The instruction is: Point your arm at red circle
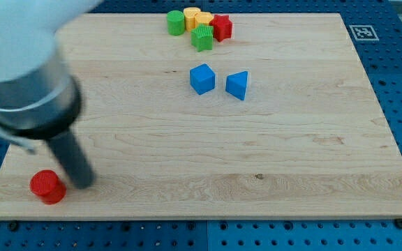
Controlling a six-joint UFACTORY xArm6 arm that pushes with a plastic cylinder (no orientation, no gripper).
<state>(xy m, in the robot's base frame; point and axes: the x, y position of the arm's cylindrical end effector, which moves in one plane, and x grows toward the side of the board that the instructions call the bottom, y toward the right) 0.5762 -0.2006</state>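
The red circle (47,186) lies on the wooden board (257,160) near the view's bottom left corner. My tip (82,184) stands just to the right of it, close beside it; I cannot tell if they touch. The dark rod rises up and to the left into the blurred arm body (19,77), which covers the board's upper left.
A cluster at the view's top middle holds a green circle (176,22), two yellow blocks (195,17), a green block (202,39) and a red star (222,27). A blue cube (202,79) and a blue triangle (237,85) lie below them.
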